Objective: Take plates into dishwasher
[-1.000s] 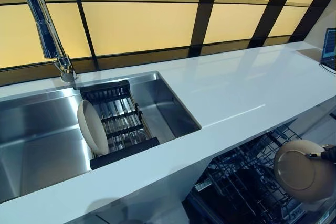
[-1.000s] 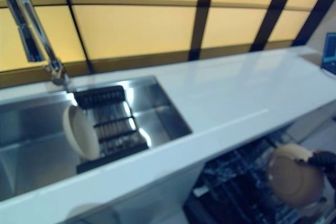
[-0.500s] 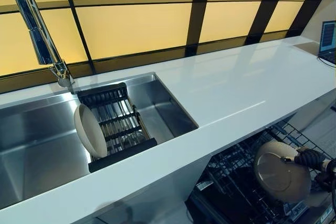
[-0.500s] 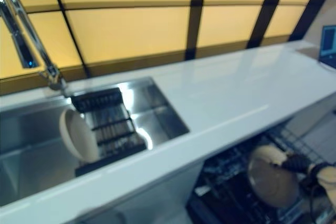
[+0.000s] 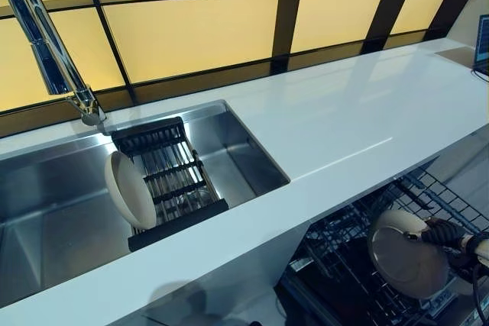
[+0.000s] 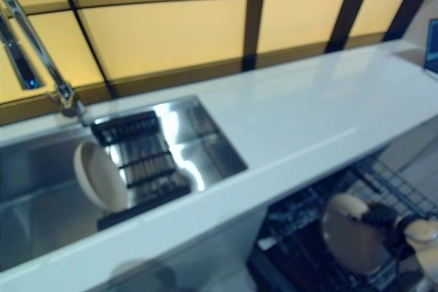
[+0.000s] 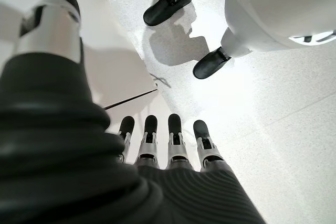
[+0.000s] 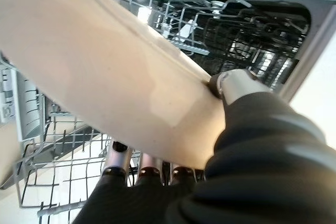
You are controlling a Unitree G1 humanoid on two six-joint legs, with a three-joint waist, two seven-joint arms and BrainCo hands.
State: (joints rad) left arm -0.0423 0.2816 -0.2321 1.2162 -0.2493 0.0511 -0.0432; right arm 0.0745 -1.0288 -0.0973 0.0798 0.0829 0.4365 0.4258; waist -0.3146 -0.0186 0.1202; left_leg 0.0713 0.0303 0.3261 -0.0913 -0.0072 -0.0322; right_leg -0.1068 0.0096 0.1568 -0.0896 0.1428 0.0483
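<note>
Your right hand [image 5: 447, 233] grips a beige plate [image 5: 405, 253] by its rim: the thumb [image 8: 227, 83] presses on one face and the fingers [image 8: 116, 165] curl under the other, so the plate is pinched between them. The plate hangs tilted, nearly on edge, just over the wire rack [image 5: 416, 196] of the open dishwasher [image 8: 247, 30], below the front edge of the worktop [image 5: 344, 127]. In the right wrist view the rack wires run close beneath your fingers and the plate, but you cannot tell whether the plate touches them.

Well away from those fingers, a second plate [image 5: 130, 190] stands on edge in the sink [image 5: 46, 196], leaning against the left side of a black drainer [image 5: 172, 181] that lies in the basin. The tap [image 5: 46, 43] rises behind the sink.

Your left hand [image 7: 168, 145] shows only in its wrist view, down beside the white cabinet [image 7: 105, 72], pointing at the floor [image 7: 262, 93]. Its fingers are straight and relaxed, holding nothing.
</note>
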